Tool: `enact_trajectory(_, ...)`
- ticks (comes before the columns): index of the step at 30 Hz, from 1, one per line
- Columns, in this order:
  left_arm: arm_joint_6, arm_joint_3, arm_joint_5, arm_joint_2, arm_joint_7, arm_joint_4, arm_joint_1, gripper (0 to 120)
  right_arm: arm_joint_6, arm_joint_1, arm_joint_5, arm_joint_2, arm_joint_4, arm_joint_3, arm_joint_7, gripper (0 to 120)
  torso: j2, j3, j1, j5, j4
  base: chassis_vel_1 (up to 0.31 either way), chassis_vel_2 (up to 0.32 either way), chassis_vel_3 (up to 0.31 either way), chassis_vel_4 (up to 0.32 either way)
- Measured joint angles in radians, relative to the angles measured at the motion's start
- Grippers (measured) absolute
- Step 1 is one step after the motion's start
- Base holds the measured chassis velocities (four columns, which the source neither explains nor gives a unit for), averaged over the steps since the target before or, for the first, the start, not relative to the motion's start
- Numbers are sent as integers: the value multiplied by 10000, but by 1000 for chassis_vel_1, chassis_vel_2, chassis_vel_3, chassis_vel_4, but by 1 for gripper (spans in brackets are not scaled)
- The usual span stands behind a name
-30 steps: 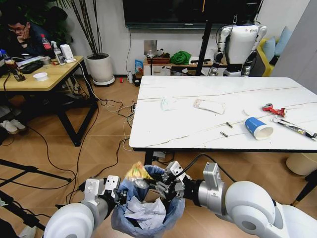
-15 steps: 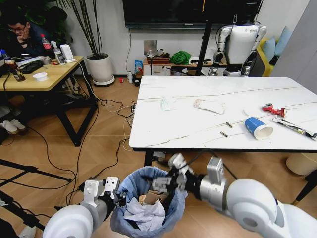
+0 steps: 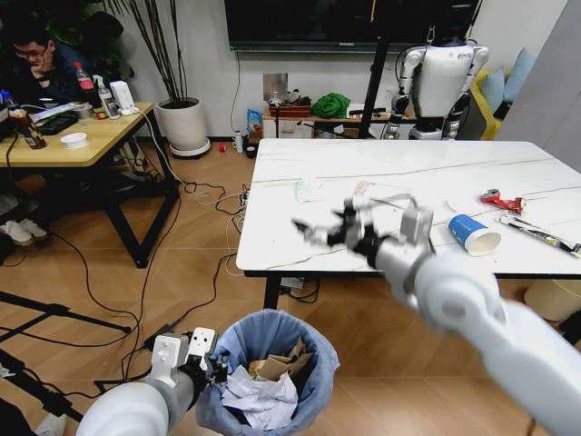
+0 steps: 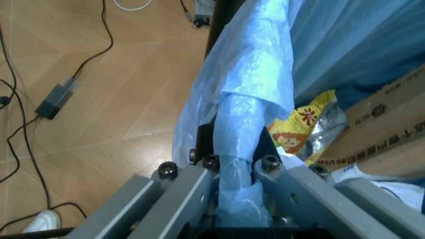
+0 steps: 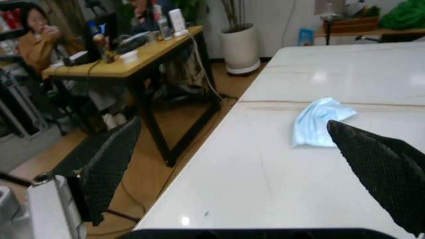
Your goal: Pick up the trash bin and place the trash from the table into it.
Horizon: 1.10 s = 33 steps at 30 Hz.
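The trash bin (image 3: 272, 350), lined with a crinkled light-blue bag, hangs low in front of me with tissues and brown cardboard (image 4: 381, 132) inside, plus a yellow wrapper (image 4: 302, 124). My left gripper (image 3: 207, 361) (image 4: 236, 167) is shut on the bin's bagged rim. My right gripper (image 3: 325, 227) (image 5: 239, 174) hovers open over the near-left part of the white marble table (image 3: 300, 250), empty, a little short of the pale blue mask (image 3: 309, 189) (image 5: 319, 122). Further right on the table lie a white packet (image 3: 388, 192), a blue-and-white cup (image 3: 474, 234), a red wrapper (image 3: 501, 200) and a long packet (image 3: 542, 234).
A yellow wooden desk (image 3: 82, 136) stands at the left with cables (image 3: 182, 263) trailing over the floor. A cream bin (image 3: 554, 300) sits under the table's right end. Another white robot (image 3: 440, 77) and a plant pot (image 3: 184, 123) stand by the far wall.
My right gripper let the yellow wrapper fall into the bin, then rose from the bin's mouth up over the table's near-left part. The left gripper still holds the rim.
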Motion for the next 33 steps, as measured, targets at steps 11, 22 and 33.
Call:
enact_trajectory(11, 0, 166, -228, 85, -135, 48, -75, 0, -507, 3225, 987, 1789, -3411, -1399, 1637, 100, 0, -1, 0, -2, -1, 0, 0, 0, 0)
enact_trajectory(22, 0, 209, -281, 36, -150, 46, -42, 0, -772, 4406, 378, 4014, -6643, -2603, 1826, 100, -1, 0, 0, -4, 3, 0, 0, 0, 0)
enact_trajectory(33, 0, 121, -299, -23, -134, -103, 71, 0, -934, 4906, -1421, 4973, -9799, -2934, 678, 100, -1, -1, -1, 1, -4, 0, 0, 0, 0)
